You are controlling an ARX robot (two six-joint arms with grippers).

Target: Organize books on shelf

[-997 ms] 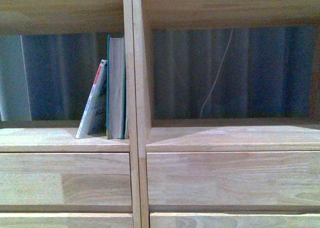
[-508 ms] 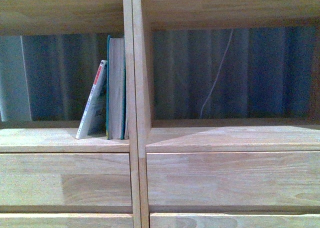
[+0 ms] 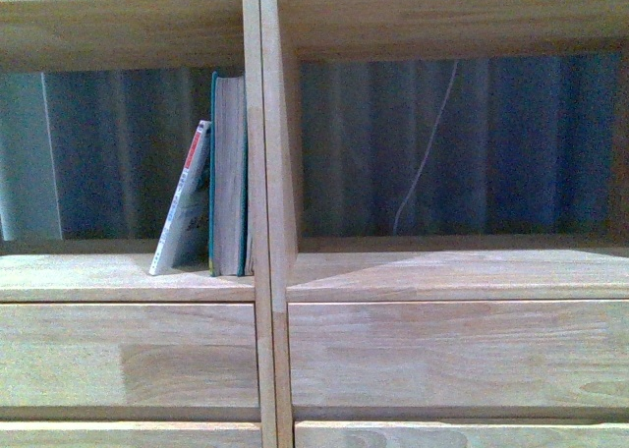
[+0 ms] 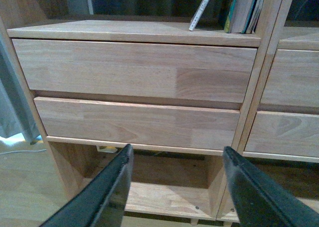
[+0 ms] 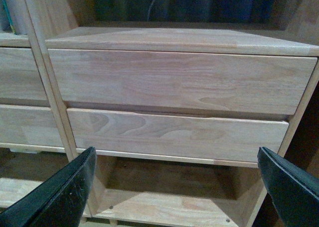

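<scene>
Down in front of the drawer fronts (image 4: 134, 70), my left gripper (image 4: 174, 192) and right gripper (image 5: 179, 187) hang with fingers spread wide, holding nothing. Above, in the shelf's (image 3: 260, 173) left compartment, the thin paperback (image 3: 184, 200) leans against the upright teal hardback (image 3: 228, 173), which stands against the central divider. Behind, a white cord (image 3: 425, 158) hangs.

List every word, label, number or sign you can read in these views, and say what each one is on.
No text can be read.
Paperback: print on the red-marked spine and the cover, too small and blurred to read; the left wrist view shows only marks on its bottom edge.
Teal hardback: page edges face out, no text shows.
Shelf and its drawer fronts: plain wood, no labels.
</scene>
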